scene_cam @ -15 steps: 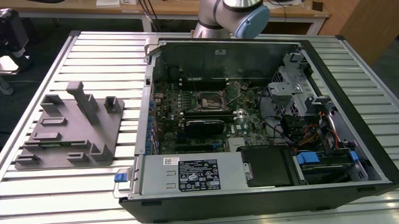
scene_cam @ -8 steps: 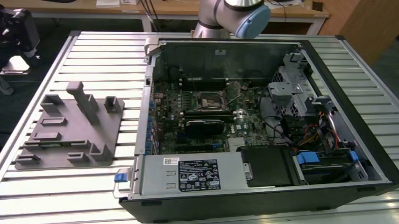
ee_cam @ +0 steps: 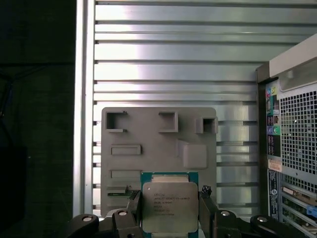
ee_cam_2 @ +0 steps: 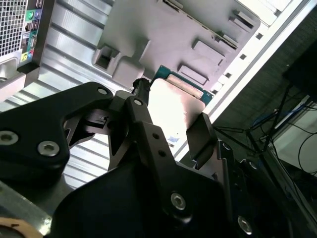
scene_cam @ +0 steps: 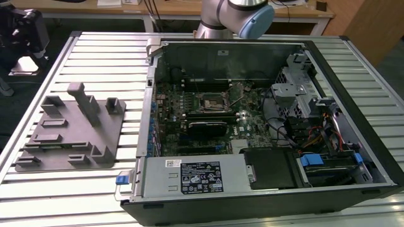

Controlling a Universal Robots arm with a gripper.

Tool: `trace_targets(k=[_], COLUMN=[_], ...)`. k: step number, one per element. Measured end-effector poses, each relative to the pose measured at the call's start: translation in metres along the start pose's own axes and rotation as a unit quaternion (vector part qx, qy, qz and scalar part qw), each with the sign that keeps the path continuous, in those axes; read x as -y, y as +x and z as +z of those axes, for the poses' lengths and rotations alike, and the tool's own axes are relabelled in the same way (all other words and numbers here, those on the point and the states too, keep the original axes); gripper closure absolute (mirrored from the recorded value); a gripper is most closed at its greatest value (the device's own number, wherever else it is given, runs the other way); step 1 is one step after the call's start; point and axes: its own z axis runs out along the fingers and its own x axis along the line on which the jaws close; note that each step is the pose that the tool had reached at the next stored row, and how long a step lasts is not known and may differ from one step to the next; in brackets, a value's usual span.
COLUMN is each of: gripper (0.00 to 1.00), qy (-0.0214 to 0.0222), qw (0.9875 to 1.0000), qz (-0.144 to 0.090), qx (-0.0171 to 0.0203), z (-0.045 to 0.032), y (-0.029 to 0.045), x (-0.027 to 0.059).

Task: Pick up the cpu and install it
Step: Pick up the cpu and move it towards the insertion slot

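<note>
light: bright | glare: cpu [ee_cam_2: 169,106] washed white, table slats [ee_cam: 173,49] | shadow: case interior [scene_cam: 221,64]

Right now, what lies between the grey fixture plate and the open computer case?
Bare slatted table; the fixture plate and computer case stand apart, as the exterior view and first wrist view show.

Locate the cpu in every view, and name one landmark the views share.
First wrist view: the cpu is held in the gripper, in front of the grey fixture plate.
Second wrist view: the cpu is in the gripper, green edge toward the grey fixture plate.
Exterior view: shared landmark, the grey fixture plate, lies at the exterior view's left of the computer case.
</note>
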Motion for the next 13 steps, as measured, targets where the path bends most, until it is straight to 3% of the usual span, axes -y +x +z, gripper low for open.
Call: trace_targets(k=[13], gripper=[0.46], qy=[0.0], qw=[1.0], qz=[0.0], qx=[0.0], z=[0.0006], y=[-0.0212], x=[-0.0004])
